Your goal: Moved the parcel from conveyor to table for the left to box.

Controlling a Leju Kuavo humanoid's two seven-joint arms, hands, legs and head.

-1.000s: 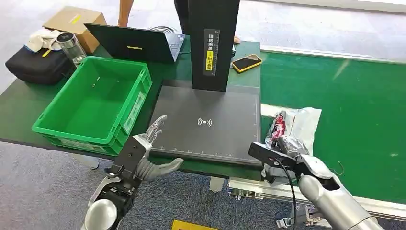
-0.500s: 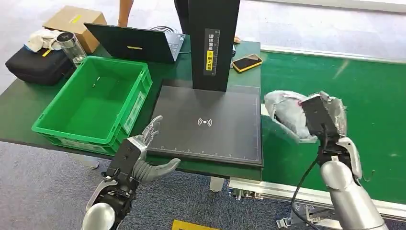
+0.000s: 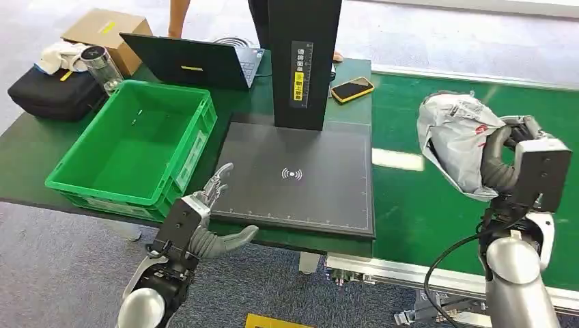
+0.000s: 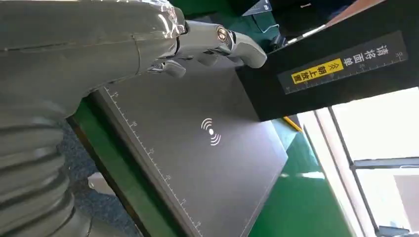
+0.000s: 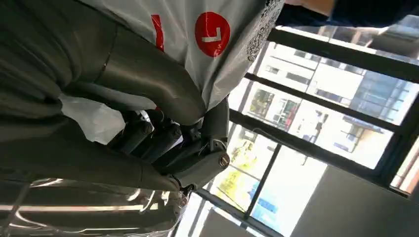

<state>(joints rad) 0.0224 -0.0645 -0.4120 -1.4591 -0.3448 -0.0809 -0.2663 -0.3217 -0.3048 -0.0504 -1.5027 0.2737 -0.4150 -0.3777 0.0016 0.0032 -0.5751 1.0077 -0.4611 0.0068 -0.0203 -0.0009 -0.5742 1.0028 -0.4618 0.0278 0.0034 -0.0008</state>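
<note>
Parcel [image 3: 456, 141], a crumpled white plastic mailer with a red round mark and a printed code patch, is up in the air over the green conveyor [image 3: 471, 225], off to the right of the table [image 3: 41, 160]. The right hand [image 3: 513, 154] grips it from the side, thumb and dark fingers wrapped into the bag so the plastic bunches around them; from the right wrist camera the same red mark sits just above the thick grey thumb [image 5: 148, 86], with windows behind.

The left hand [image 3: 205, 215] hangs at the near edge of the table, holding nothing, fingers spread and pointing up toward the dark scanner pad [image 3: 293, 178], the thumb stuck out sideways below the table edge. I can't tell whether its fingertips touch the pad.

On the table, a green crate [image 3: 130, 147] stands just left of the pad. A black upright post [image 3: 304, 61] with a yellow label rises from the pad's far side. Behind it lie a laptop [image 3: 191, 61] and a phone [image 3: 351, 89] in a yellow case. At the far left corner sit a black bag [image 3: 48, 92], a clear jar [image 3: 102, 67] and a cardboard box [image 3: 106, 31].
</note>
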